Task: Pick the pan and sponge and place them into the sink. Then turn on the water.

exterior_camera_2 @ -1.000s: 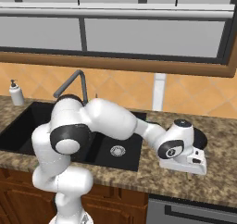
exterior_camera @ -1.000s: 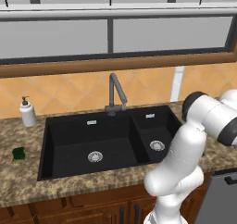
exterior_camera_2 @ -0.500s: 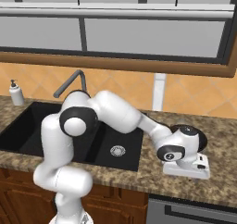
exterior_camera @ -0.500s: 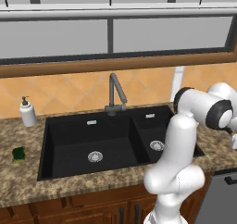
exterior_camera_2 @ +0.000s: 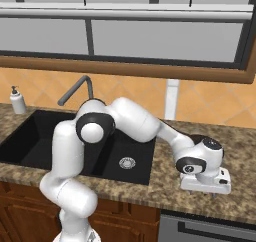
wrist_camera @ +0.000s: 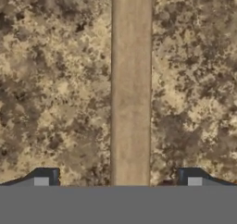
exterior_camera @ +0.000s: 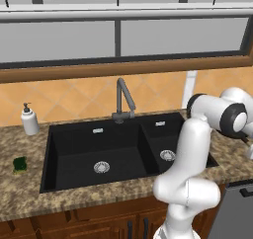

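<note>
**Gripper over pan handle, right of sink**

Gripper (wrist_camera: 118,183) hangs low w/ jaws spread wide, nothing held; the pan's tan handle (wrist_camera: 132,86) runs straight btwn the fingertips, prob lined up for a grasp. Sponge (exterior_camera: 20,164) sits on the granite counter (exterior_camera_2: 165,178) left of the black sink (exterior_camera: 59,149). Faucet (exterior_camera: 122,100) dry. Window above, tan tile backsplash.

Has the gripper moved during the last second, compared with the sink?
Yes. In the right base view the gripper has moved further right and lower, away from the sink, out over the granite counter. Its jaws stand open.
</note>
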Motion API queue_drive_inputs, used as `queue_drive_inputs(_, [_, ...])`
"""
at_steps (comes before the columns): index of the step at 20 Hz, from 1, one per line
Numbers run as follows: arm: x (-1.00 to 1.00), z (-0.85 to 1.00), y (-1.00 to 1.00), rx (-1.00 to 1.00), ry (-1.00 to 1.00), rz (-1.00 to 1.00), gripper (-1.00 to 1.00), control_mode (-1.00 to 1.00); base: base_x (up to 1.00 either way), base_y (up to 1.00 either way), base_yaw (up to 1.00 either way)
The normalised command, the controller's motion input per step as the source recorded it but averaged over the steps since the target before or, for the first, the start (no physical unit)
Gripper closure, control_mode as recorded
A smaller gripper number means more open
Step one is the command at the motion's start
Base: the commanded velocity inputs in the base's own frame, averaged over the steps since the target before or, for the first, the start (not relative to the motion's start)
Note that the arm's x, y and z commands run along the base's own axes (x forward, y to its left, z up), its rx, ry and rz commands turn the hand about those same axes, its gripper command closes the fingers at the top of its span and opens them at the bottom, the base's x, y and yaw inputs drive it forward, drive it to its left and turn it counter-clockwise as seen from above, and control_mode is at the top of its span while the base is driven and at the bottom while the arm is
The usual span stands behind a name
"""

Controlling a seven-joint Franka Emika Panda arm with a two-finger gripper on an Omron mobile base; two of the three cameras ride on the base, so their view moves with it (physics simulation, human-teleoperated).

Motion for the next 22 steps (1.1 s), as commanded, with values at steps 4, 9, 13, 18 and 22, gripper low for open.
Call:
queue_drive_inputs(4, [0.25,-0.29,0.00,0.00,0.00,0.04,-1.00,-1.00,0.00,0.00,0.00])
queue_drive_inputs(9, [0.24,-0.17,0.00,0.00,0.00,0.04,-1.00,-1.00,0.00,0.00,0.00])
queue_drive_inputs(13, [0.18,-0.08,0.16,0.00,-0.01,0.01,1.00,-1.00,0.00,0.00,0.00])
queue_drive_inputs(18, [0.03,0.00,0.22,0.00,-0.02,0.00,1.00,-1.00,0.00,0.00,0.00])
queue_drive_inputs(22, [-0.14,0.13,0.26,0.00,-0.06,0.00,1.00,-1.00,0.00,0.00,0.00])
